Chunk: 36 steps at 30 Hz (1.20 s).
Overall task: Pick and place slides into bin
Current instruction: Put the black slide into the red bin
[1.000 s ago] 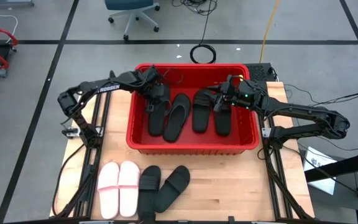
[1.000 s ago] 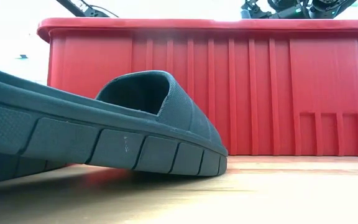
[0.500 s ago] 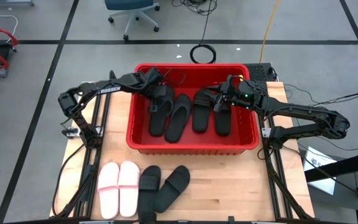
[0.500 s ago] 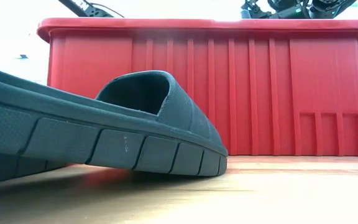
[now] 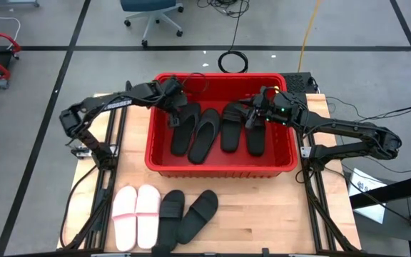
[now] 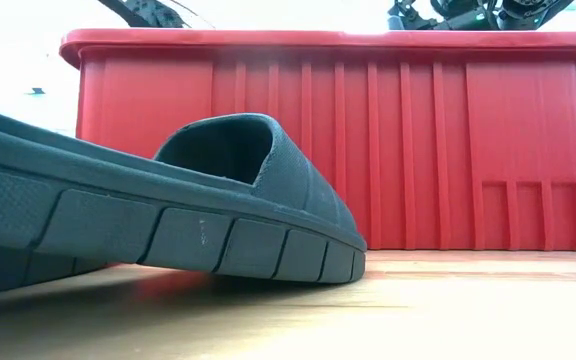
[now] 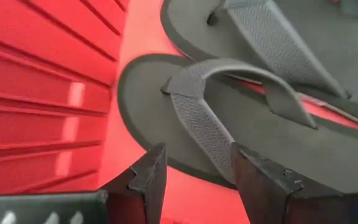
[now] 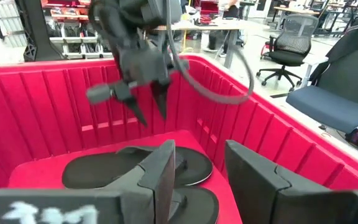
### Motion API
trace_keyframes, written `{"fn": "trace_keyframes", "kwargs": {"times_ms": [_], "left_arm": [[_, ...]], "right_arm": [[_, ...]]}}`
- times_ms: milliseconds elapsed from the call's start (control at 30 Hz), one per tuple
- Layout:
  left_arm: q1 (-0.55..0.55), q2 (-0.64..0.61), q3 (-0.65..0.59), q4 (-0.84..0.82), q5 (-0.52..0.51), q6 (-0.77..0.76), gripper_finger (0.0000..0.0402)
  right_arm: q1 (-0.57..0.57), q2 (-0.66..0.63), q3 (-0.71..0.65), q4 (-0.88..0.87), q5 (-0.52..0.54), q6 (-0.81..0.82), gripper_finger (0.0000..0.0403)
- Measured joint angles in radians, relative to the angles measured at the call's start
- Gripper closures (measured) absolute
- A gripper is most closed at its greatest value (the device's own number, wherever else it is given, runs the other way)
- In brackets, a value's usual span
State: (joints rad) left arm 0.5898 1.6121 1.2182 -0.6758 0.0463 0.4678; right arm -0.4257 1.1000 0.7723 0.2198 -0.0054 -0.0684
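The red bin (image 5: 220, 163) holds several black slides on its floor. A thong flip-flop pair (image 5: 193, 133) lies at its left and a wide-strap pair (image 5: 243, 130) at its right. My left gripper (image 7: 197, 180) hangs open just above the toe end of the leftmost flip-flop (image 7: 229, 134), touching nothing. It also shows in the right wrist view as the left gripper (image 8: 151, 115). My right gripper (image 8: 197, 177) is open over the wide-strap pair, with nothing between its fingers. A pale pink pair (image 5: 135, 215) and a black wide-strap pair (image 5: 184, 214) lie on the table near its front edge.
The bin's ribbed walls (image 7: 36, 93) rise close beside my left gripper. In the low view a black slide (image 6: 168, 230) fills the foreground in front of the bin's front wall (image 6: 418, 150). An office chair (image 5: 152, 11) and cables lie on the floor beyond the table.
My left gripper has opened and let go of the leftmost flip-flop, which stays flat on the bin floor. The gripper has drawn back a little toward the bin's far left corner, and the left arm's elbow has swung toward the table's left edge.
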Motion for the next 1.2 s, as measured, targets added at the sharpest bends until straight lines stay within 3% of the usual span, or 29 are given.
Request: {"fn": "trace_keyframes", "kwargs": {"times_ms": [300, 567, 733, 1000, 1200], "left_arm": [[-0.109, -0.246, 0.001, -0.030, -0.019, -0.154, 0.0229], [-0.348, -0.388, 0.001, -0.033, -0.257, -0.419, 0.0229], [-0.537, -0.407, 0.001, -0.036, -0.340, -0.568, 0.0229], [-0.825, -0.379, 0.001, -0.059, -0.347, -0.906, 0.0229], [-1.022, -0.297, 0.001, -0.070, -0.351, -1.126, 0.0229]], "right_arm": [[0.001, -0.006, 0.000, -0.012, -0.079, -0.007, 0.0273], [0.021, -0.109, 0.000, -0.036, -0.208, -0.085, 0.0273], [0.071, -0.236, 0.000, -0.169, -0.209, -0.117, 0.0273], [0.115, -0.437, 0.000, -0.396, -0.210, -0.127, 0.0273], [0.115, -0.514, 0.000, -0.457, -0.210, -0.078, 0.0273]]}}
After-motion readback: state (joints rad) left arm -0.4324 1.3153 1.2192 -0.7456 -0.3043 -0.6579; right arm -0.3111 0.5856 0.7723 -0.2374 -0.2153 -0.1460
